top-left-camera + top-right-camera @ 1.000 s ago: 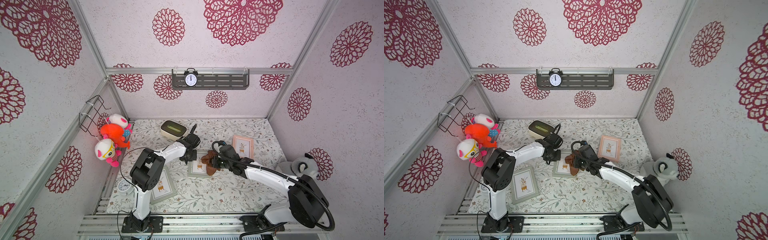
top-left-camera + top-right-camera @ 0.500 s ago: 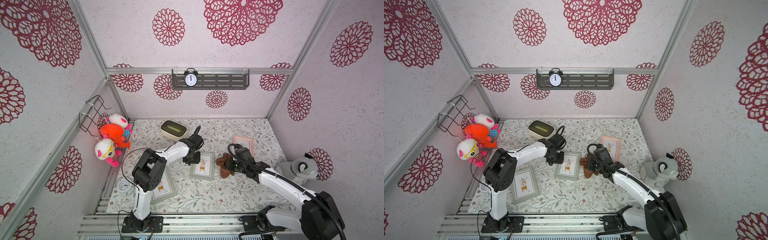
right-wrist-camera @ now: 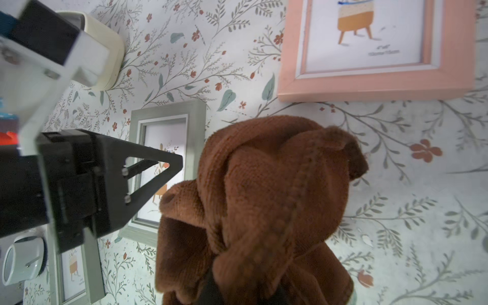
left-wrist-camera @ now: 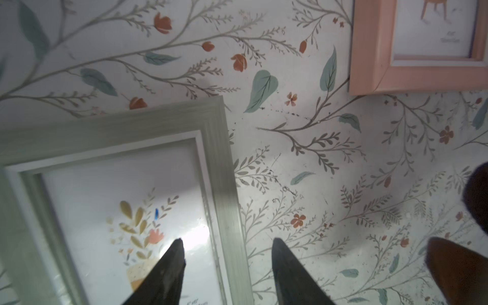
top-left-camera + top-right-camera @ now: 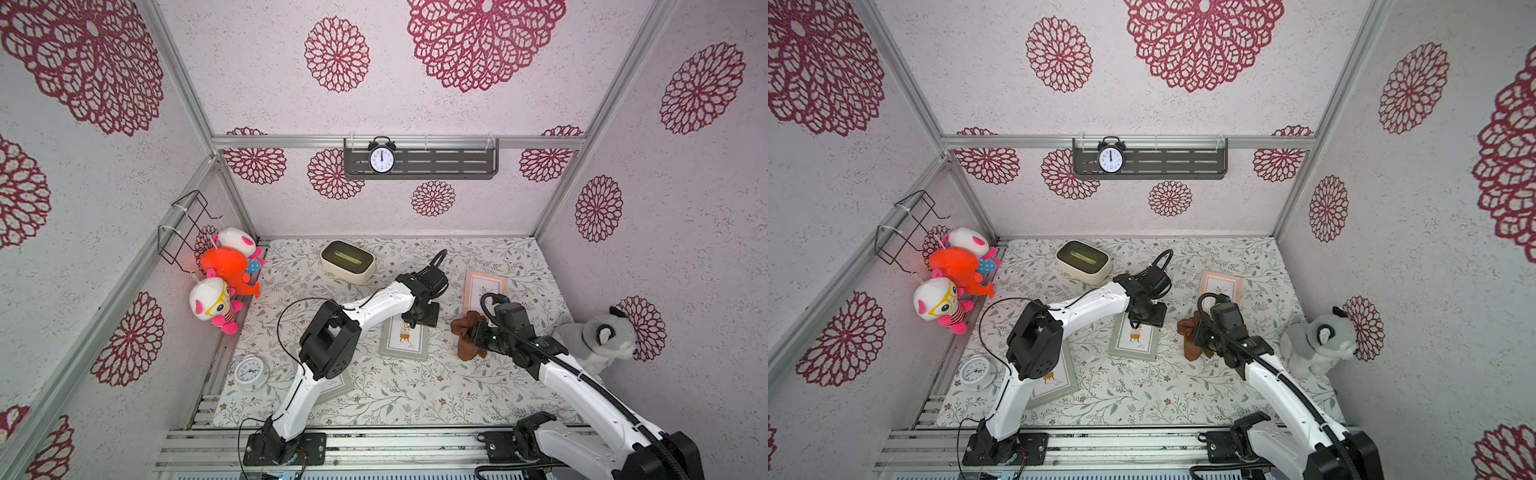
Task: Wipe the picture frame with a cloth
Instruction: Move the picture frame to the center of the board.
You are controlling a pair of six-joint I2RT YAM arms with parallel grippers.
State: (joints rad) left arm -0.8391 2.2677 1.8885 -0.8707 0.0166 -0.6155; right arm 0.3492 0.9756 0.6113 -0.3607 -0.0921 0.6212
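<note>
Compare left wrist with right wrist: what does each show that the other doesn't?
Left wrist only: the left pincer seen from behind its tips, open, straddling one rail of the green frame.
Right wrist only: a cream box, a second green frame, the left pincer side-on, the right pincer buried in the cloth it grips.
Both: green frame, pink frame, floral table, cloth (just a brown sliver at the left wrist's edge).

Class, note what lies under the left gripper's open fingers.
Under the left gripper, the grey-green picture frame: one finger over its glass, one over the table cover. Spots beneath the fingertips are hidden.
</note>
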